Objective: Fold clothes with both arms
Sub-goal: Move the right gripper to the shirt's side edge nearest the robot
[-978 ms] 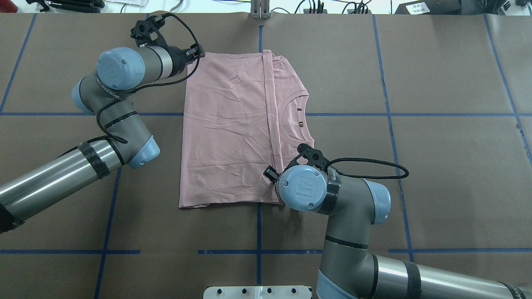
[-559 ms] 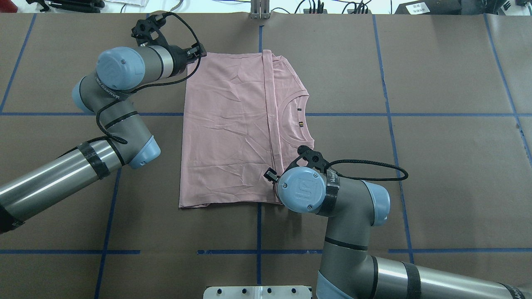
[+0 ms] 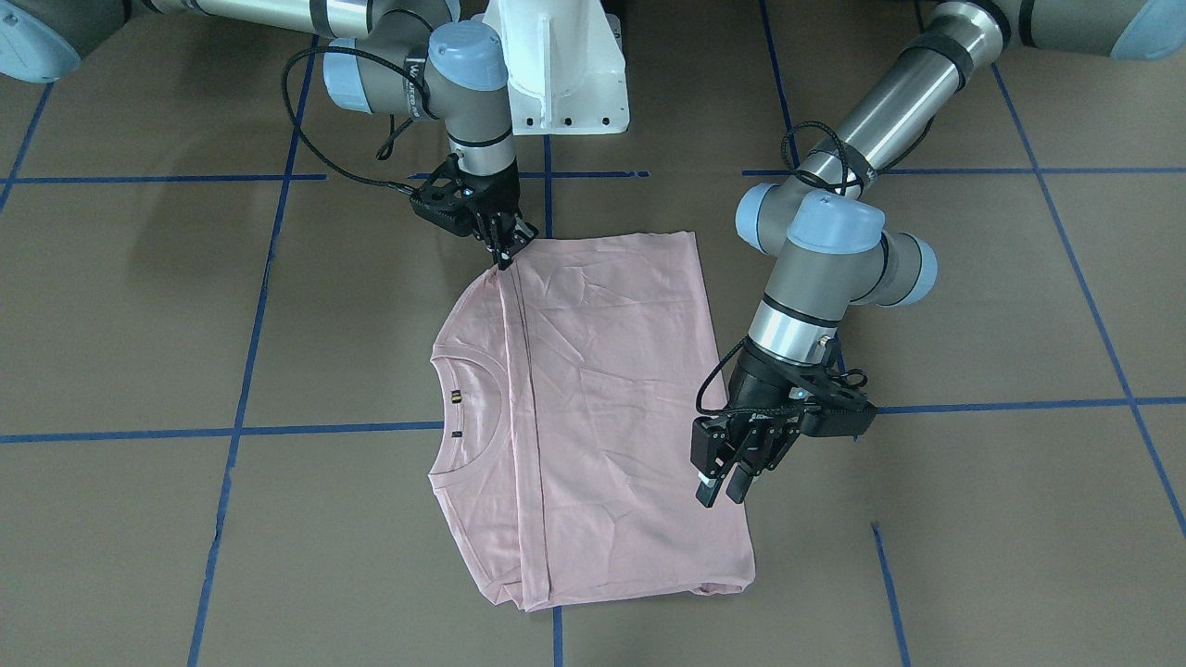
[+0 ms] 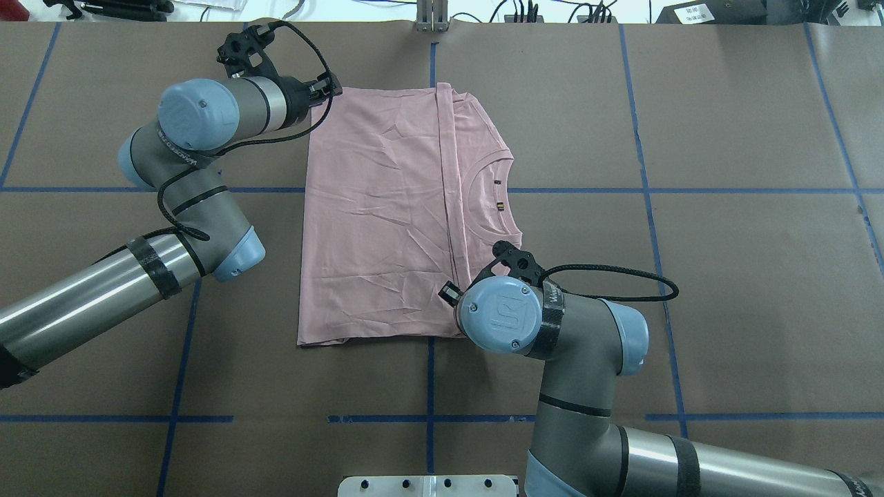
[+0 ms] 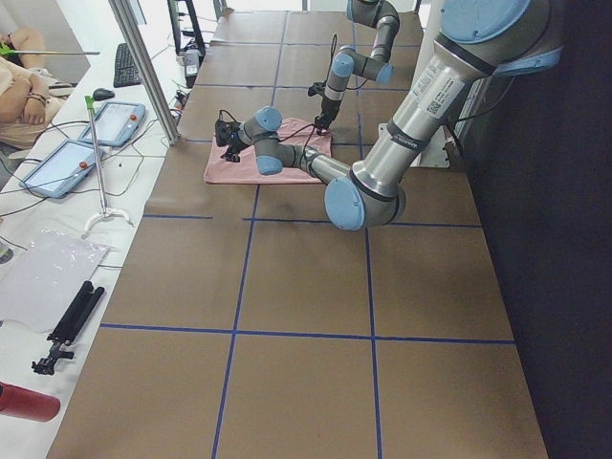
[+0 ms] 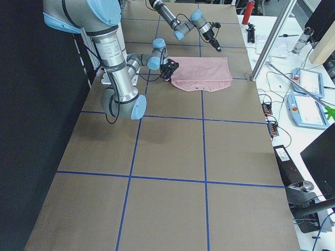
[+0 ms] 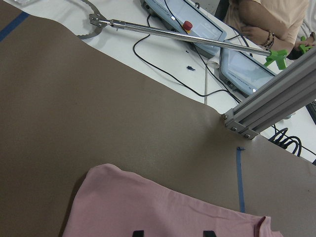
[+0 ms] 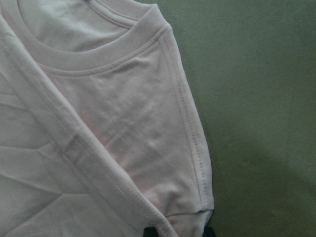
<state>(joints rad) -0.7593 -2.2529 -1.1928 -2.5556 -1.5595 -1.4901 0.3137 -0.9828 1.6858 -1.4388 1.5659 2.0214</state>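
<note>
The pale pink T-shirt [image 3: 602,398] [image 4: 380,221] lies flat on the brown table, folded lengthwise, with its ribbed collar [image 3: 468,408] showing beside the folded flap. My left gripper [image 3: 721,489] [image 4: 330,88] hovers open a little above the shirt's hem edge near its far corner. The left wrist view shows that corner [image 7: 163,207] under the spread fingertips [image 7: 138,233]. My right gripper [image 3: 505,257] is down at the shirt's near corner by the sleeve fold and is nearly closed. In the right wrist view the sleeve hem [image 8: 197,163] runs between its fingertips [image 8: 148,231]. Overhead, the right wrist hides this gripper.
The white pedestal base [image 3: 565,65] stands at the robot's side of the table. Blue tape lines [image 4: 431,386] cross the brown cover. An aluminium post [image 7: 266,111] rises at the far edge. Beyond it are teach pendants [image 5: 57,167], cables and a seated person [image 7: 266,19].
The right arm's wrist has stayed in place over the shirt's near corner. The left arm has barely moved. The shirt lies as before.
</note>
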